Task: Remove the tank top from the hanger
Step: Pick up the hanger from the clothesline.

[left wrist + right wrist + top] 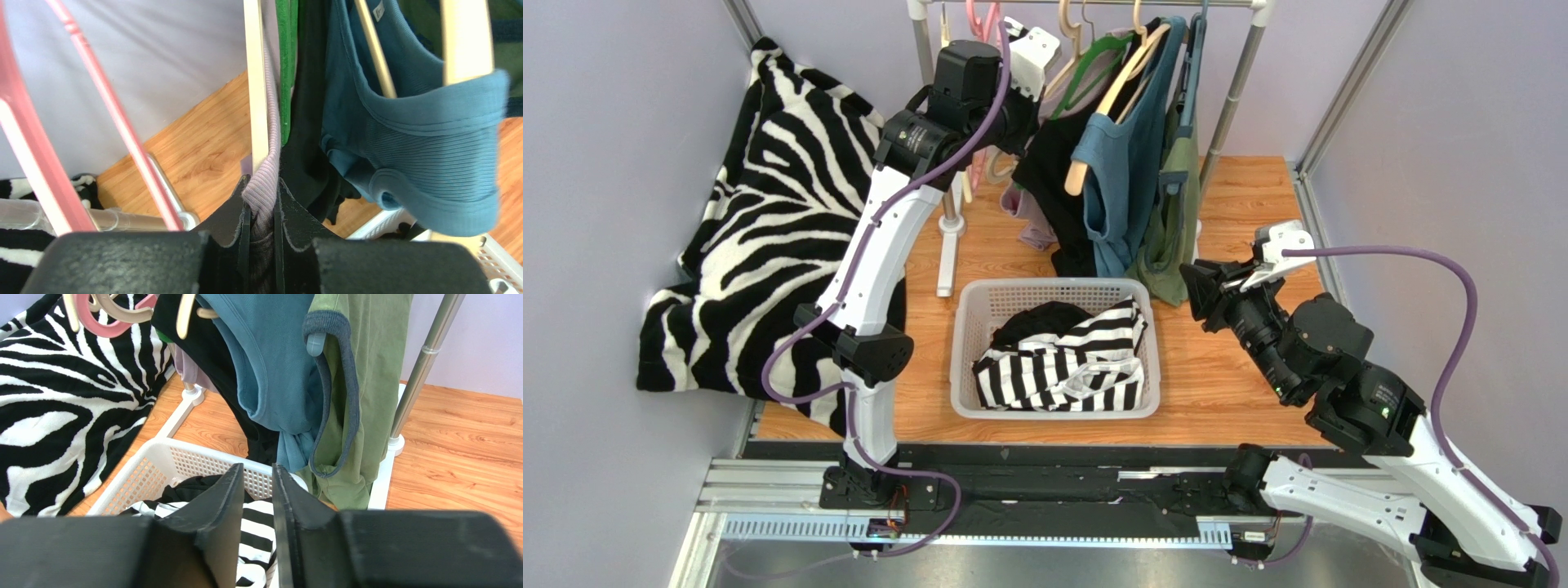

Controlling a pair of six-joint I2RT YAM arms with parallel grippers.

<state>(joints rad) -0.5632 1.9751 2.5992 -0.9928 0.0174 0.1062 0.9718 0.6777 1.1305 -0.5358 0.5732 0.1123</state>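
Left hand (263, 211): clamped on the shoulder strap of the lilac ribbed tank top (266, 184).
Tank top: hanging on a wooden hanger (256, 86), against a black garment (307, 122), near a teal top (417, 128).
Right hand (253, 502): slightly apart, empty, near the white laundry basket (156, 462).

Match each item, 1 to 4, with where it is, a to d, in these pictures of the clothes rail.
1 lilac tank top
2 blue top
3 striped garment
4 zebra-print blanket

a in the white basket
b pinched in the left claw
c heaped at the far left
d on a wooden hanger

Pairs: 1-b, 2-d, 3-a, 4-c
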